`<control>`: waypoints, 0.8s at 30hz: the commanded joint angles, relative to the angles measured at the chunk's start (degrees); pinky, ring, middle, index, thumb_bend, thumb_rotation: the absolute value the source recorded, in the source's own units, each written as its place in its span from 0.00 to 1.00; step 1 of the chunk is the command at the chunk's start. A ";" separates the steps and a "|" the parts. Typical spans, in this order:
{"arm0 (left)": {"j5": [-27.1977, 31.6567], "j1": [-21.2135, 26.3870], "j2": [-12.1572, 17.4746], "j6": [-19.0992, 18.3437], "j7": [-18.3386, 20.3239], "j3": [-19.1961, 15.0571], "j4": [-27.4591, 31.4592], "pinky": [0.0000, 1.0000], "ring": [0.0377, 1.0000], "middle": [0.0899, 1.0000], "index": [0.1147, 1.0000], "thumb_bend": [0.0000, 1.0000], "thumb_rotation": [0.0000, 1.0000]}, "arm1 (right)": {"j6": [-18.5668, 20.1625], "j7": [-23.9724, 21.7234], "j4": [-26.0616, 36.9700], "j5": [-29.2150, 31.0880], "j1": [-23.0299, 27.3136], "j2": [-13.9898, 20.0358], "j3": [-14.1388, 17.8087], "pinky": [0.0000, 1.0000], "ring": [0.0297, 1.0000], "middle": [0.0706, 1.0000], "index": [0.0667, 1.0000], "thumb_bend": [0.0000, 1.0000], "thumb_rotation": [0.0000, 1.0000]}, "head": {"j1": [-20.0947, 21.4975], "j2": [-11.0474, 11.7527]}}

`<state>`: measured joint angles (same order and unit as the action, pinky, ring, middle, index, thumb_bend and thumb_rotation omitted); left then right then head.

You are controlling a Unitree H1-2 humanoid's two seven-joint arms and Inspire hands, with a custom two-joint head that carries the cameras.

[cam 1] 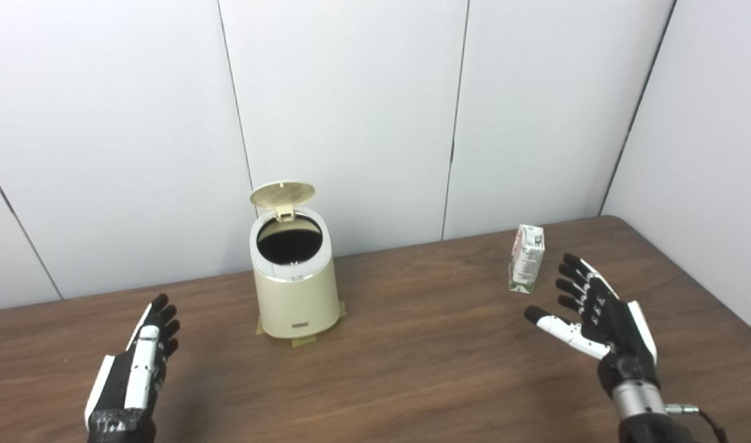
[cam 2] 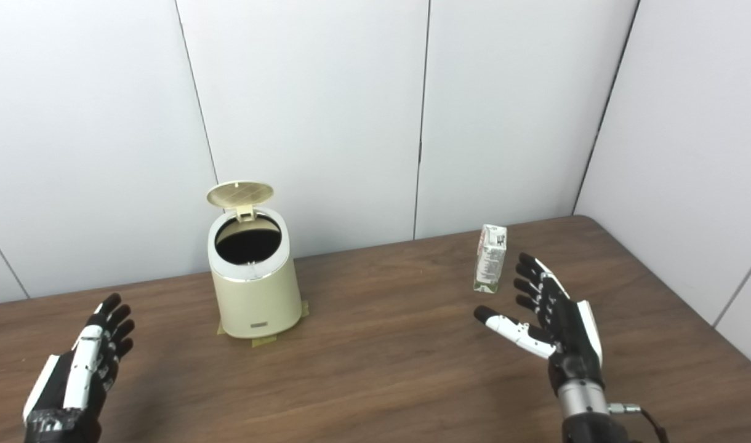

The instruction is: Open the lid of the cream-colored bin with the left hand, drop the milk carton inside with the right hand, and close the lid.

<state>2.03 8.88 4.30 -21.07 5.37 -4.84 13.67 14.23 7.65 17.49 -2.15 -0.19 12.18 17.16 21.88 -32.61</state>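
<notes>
Left eye view: a cream bin point(cam 1: 294, 284) stands on a brown bench point(cam 1: 412, 344) with its lid point(cam 1: 282, 193) already tipped up and back on its hinge, the dark mouth bare and facing the robot, so the opening step looks done. Strips of tape point(cam 1: 303, 340) show under the bin's foot, apparently to keep it from sliding when the lid is worked. The left hand point(cam 1: 143, 363) hovers low at the near left, well apart from the bin, fingers straight and holding nothing, as if parked clear of the drop path. The carton point(cam 1: 527, 258) stands upright toward the far right of the bench, untouched, just beyond the right hand point(cam 1: 594, 314), which is spread wide with palm turned toward it and thumb out, a shape that suits a side grasp; nothing is in it yet. Right eye view: the same scene from slightly to the right. The bin point(cam 2: 254, 289) and raised lid point(cam 2: 240, 192) sit left of centre, the carton point(cam 2: 490, 258) near the white wall panels point(cam 2: 505, 111), the two well apart across bare wood. The right hand point(cam 2: 551, 314) is near the carton but not touching, its fingers apart; the left hand point(cam 2: 89, 363) is likewise empty and unclenched at the bench's point(cam 2: 381, 369) near edge. Judged from this, picking up the carton comes next, then the drop and the closing of the lid.
</notes>
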 commanded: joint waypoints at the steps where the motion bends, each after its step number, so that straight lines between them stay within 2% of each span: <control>1: 0.57 2.21 0.86 2.94 0.08 0.11 0.75 0.99 0.97 0.97 0.98 0.31 1.00 | -0.78 0.76 -0.26 -1.14 2.98 2.05 1.04 0.88 0.86 0.86 0.85 0.83 0.26 | 0.18 -0.07; 5: 0.97 2.18 1.25 3.07 0.23 0.14 0.62 0.99 0.97 0.97 0.99 0.27 1.00 | -2.42 1.21 -4.39 -2.22 5.78 4.51 1.80 0.83 0.88 0.90 0.87 0.87 0.23 | 0.35 -0.27; 7: 0.89 2.16 1.58 3.14 0.33 0.32 0.46 0.99 0.98 0.97 0.99 0.27 1.00 | -1.94 1.07 -6.32 -2.59 7.29 5.90 1.93 0.81 0.89 0.91 0.88 0.87 0.23 | 0.63 -0.37; 10: 0.83 1.97 1.96 2.70 0.36 0.56 0.84 0.99 0.98 0.97 0.99 0.28 1.00 | -1.39 0.37 -9.86 -2.83 9.95 8.39 1.81 0.84 0.92 0.93 0.88 0.87 0.20 | 0.83 -0.53; 12: 1.08 1.87 2.17 2.45 0.38 0.55 1.19 1.00 0.98 0.98 1.00 0.27 1.00 | -0.21 0.17 -12.46 -3.21 12.21 9.90 1.49 0.84 0.90 0.94 0.89 0.88 0.16 | 0.64 -0.68; 14: 1.12 1.81 2.33 2.30 0.38 0.61 1.54 1.00 0.98 0.98 1.00 0.26 1.00 | 2.11 0.14 -13.97 -4.93 14.26 11.22 0.34 0.79 0.84 0.95 0.90 0.86 0.15 | 0.64 -0.68; 16: 1.01 1.55 2.76 1.82 0.61 0.78 2.37 0.99 0.98 0.98 1.00 0.26 1.00 | 2.59 -0.44 -16.16 -5.12 16.00 12.40 -0.26 0.71 0.82 0.94 0.91 0.86 0.14 | -0.46 -0.97; 17: 0.97 1.43 2.94 1.60 0.69 0.82 2.73 0.99 0.98 0.98 1.00 0.27 1.00 | 2.56 -0.68 -17.03 -4.91 16.54 12.78 -0.36 0.63 0.80 0.94 0.92 0.87 0.13 | -0.73 -1.12; 19: 0.97 1.20 3.23 0.78 0.60 0.71 3.63 0.99 0.97 0.97 1.00 0.26 1.00 | 3.49 -1.42 -18.75 -4.82 18.02 13.61 -0.81 0.56 0.75 0.93 0.92 0.87 0.12 | -1.09 -1.26; 24: 1.21 0.92 4.21 -1.29 0.74 -0.02 5.72 0.99 0.97 0.97 1.00 0.26 1.00 | 6.12 -2.24 -23.21 -6.70 21.96 15.22 -3.24 0.54 0.82 0.92 0.92 0.87 0.11 | -1.83 -1.66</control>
<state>2.58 8.42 7.92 -22.50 6.37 -4.53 17.38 20.62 5.39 -6.04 -7.83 18.16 24.78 14.01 20.22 -34.10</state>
